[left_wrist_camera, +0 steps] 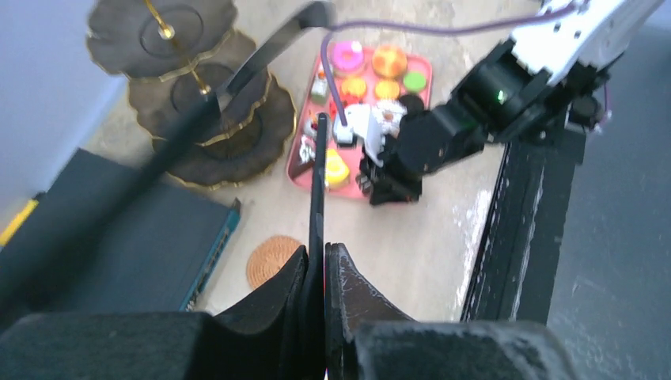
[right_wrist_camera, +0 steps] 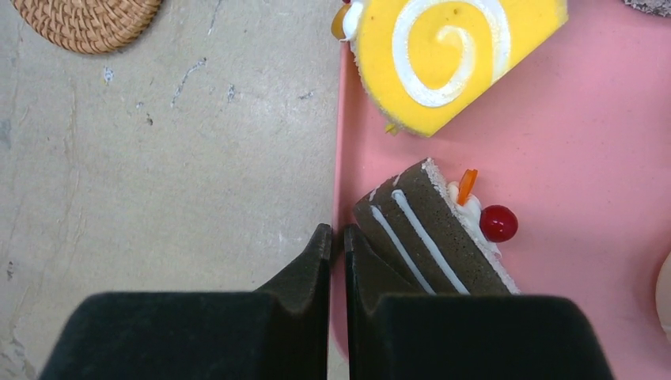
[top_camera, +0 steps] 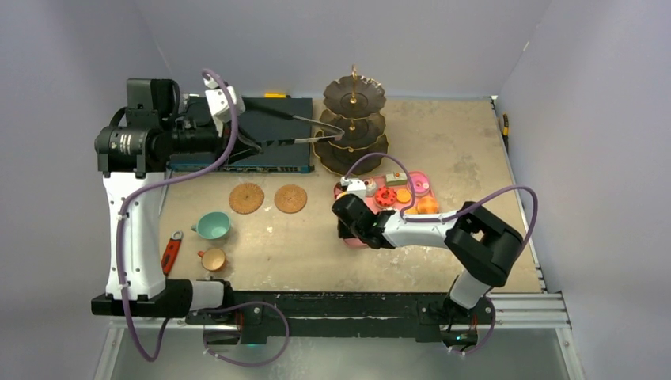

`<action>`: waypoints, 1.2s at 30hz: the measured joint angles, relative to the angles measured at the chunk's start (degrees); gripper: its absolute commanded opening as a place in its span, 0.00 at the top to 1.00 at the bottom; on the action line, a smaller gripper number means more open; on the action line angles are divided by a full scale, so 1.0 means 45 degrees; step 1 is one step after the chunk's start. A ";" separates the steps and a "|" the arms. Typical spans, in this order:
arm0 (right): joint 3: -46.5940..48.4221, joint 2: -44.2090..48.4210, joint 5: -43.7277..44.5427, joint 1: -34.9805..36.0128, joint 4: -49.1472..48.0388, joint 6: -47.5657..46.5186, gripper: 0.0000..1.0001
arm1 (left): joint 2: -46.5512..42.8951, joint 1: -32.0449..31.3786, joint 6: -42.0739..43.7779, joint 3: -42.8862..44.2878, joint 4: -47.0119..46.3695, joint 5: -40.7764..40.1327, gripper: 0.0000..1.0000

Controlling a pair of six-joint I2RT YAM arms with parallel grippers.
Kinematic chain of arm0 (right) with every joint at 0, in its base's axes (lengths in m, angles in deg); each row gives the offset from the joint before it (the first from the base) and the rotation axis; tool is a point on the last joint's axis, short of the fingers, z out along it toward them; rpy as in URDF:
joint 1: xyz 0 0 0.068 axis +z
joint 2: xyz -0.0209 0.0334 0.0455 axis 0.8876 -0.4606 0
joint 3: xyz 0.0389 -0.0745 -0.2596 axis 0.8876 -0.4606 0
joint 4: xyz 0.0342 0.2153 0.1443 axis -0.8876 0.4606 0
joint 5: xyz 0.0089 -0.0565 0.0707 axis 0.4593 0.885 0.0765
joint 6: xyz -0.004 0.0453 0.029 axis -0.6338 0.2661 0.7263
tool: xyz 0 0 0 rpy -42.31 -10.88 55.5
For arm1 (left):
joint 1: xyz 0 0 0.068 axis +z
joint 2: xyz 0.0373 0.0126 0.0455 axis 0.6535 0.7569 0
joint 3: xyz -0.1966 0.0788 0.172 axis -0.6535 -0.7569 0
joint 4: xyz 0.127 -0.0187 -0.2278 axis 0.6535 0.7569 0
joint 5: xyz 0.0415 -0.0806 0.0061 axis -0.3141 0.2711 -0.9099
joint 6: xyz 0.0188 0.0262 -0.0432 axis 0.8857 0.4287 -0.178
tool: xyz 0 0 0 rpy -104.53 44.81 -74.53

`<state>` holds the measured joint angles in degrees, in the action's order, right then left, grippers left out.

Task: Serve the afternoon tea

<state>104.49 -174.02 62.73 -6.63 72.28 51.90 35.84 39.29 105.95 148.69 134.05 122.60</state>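
Left gripper (left_wrist_camera: 317, 255) is clamped tight on one arm of the black tongs (left_wrist_camera: 319, 174), whose tips reach out level with the middle tier of the three-tier stand (top_camera: 356, 96). Right gripper (right_wrist_camera: 338, 233) has its jaws all but together at the left rim of the pink tray (right_wrist_camera: 601, 119); the rim runs into the slit between them, and I cannot tell whether it is pinched.

Across the table (top_camera: 459, 142) I see open surface to the right of the stand and behind the tray, and more between the coasters and the near edge. The stand sits at the back, touching a dark flat box (top_camera: 277, 154). Teal cup (top_camera: 212, 226) and tan cup (top_camera: 214, 259) sit near the left arm, with both coasters (top_camera: 246, 198) (top_camera: 290, 198) just behind. On the tray, a chocolate slice (right_wrist_camera: 435, 229) lies against the right finger and a yellow roll slice (right_wrist_camera: 459, 55) sits at the same rim.
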 measured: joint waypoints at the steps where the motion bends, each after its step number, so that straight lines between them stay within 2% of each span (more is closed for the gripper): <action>1: 0.0073 -0.0063 0.0000 0.0029 0.0010 -0.0044 1.00 | -0.0131 0.0005 -0.0437 -0.0029 -0.0379 0.0121 1.00; 3: 0.0379 -0.0335 0.0024 0.0092 0.0015 -0.0141 1.00 | -0.0675 0.0000 -0.1753 -0.0646 -0.2006 0.0554 1.00; 8: 0.1734 -0.1443 0.0005 0.0461 0.0010 -0.0461 1.00 | -0.2793 0.0000 -0.5833 -0.3789 -0.7349 0.0811 1.00; 11: 0.2599 -0.2098 -0.0058 0.0884 -0.0005 -0.0661 1.00 | -0.3274 0.0005 -0.7529 -0.4551 -0.9457 0.0641 1.00; 14: 0.3298 -0.2662 -0.0253 0.1282 -0.0039 -0.0855 1.00 | -0.3215 0.0000 -0.8388 -0.4629 -1.0671 0.0495 1.00; 25: 0.4158 -0.3036 -0.0126 0.1617 0.0345 -0.0772 1.00 | -0.2987 0.0000 -0.8548 -0.4896 -1.0894 0.0369 1.00; 32: 0.5129 -0.3191 0.0806 0.1627 0.1399 0.0544 1.00 | -0.2793 0.0005 -0.8145 -0.5008 -1.0423 0.0403 1.00; 35: 0.6198 -0.3944 0.1243 0.1627 0.1987 0.1025 0.82 | -0.2803 0.0000 -0.7893 -0.5003 -1.0137 0.0413 1.00; 36: 0.6596 -0.4279 0.1307 0.1627 0.2093 0.1132 0.72 | -0.2803 0.0005 -0.7781 -0.5003 -0.9991 0.0403 1.00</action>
<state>134.17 -193.27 68.61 0.69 81.70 56.99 23.23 39.31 70.94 126.17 89.09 124.41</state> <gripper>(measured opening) 0.091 0.089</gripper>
